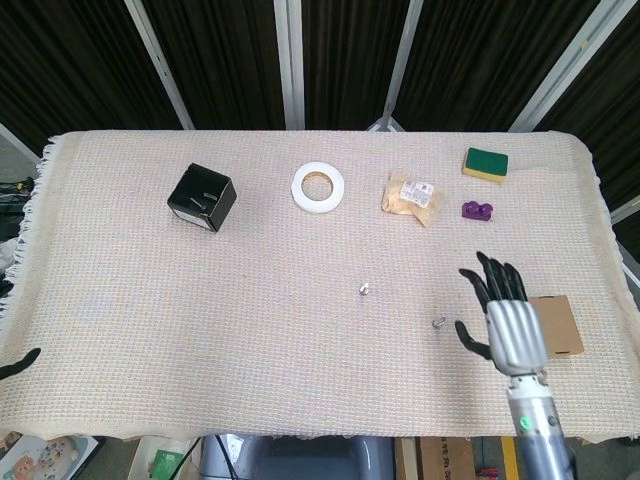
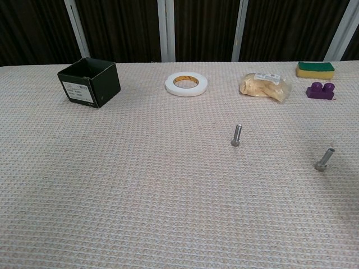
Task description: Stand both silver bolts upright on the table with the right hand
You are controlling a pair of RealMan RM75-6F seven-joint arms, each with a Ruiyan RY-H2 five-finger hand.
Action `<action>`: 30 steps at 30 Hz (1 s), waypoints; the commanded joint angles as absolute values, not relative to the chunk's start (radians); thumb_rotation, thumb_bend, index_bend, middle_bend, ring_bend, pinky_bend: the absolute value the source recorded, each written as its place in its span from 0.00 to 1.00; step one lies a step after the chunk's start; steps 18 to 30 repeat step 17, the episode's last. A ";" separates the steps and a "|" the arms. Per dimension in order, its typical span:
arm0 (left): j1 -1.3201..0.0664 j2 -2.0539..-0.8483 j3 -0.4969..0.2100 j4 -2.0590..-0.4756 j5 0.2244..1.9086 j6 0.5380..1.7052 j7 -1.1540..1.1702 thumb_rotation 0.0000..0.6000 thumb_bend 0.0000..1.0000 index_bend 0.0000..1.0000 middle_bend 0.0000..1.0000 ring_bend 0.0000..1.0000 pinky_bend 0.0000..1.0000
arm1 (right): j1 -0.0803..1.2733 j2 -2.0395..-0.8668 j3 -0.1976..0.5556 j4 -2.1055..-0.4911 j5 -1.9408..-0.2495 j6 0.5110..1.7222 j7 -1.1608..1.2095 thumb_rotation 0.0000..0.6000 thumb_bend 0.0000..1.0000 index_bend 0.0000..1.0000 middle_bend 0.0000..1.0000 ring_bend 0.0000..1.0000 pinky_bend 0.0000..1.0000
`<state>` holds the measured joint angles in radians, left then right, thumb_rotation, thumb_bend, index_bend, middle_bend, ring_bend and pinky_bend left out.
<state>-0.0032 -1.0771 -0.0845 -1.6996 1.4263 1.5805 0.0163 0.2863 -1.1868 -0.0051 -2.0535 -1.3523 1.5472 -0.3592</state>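
My right hand (image 1: 503, 318) sits lower right in head view, fingers spread, holding nothing. Second bolt (image 2: 324, 159) just left of it, leaning on its head. First bolt (image 2: 236, 135) stands upright mid-frame. Judging them small, rigid, slick steel: pinch the shank. Chest view misses the hand; a left-hand finger shows at head view's left edge.
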 commanded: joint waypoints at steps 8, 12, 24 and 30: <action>-0.003 -1.083 -0.079 -1.697 1.441 1.584 0.028 1.00 0.15 0.15 0.12 0.01 0.05 | 0.108 -1.121 -0.118 -1.809 -1.519 1.626 -0.219 1.00 0.23 0.09 0.00 0.00 0.00; -0.002 -1.084 -0.078 -1.696 1.442 1.584 0.028 1.00 0.15 0.14 0.12 0.01 0.05 | 0.091 -1.137 -0.092 -1.780 -1.536 1.649 -0.235 1.00 0.23 0.08 0.00 0.00 0.00; -0.005 -1.085 -0.078 -1.696 1.444 1.580 0.031 1.00 0.15 0.14 0.12 0.01 0.05 | 0.081 -1.141 -0.076 -1.772 -1.529 1.642 -0.228 1.00 0.23 0.08 0.00 0.00 0.00; -0.005 -1.085 -0.078 -1.696 1.444 1.580 0.031 1.00 0.15 0.14 0.12 0.01 0.05 | 0.081 -1.141 -0.076 -1.772 -1.529 1.642 -0.228 1.00 0.23 0.08 0.00 0.00 0.00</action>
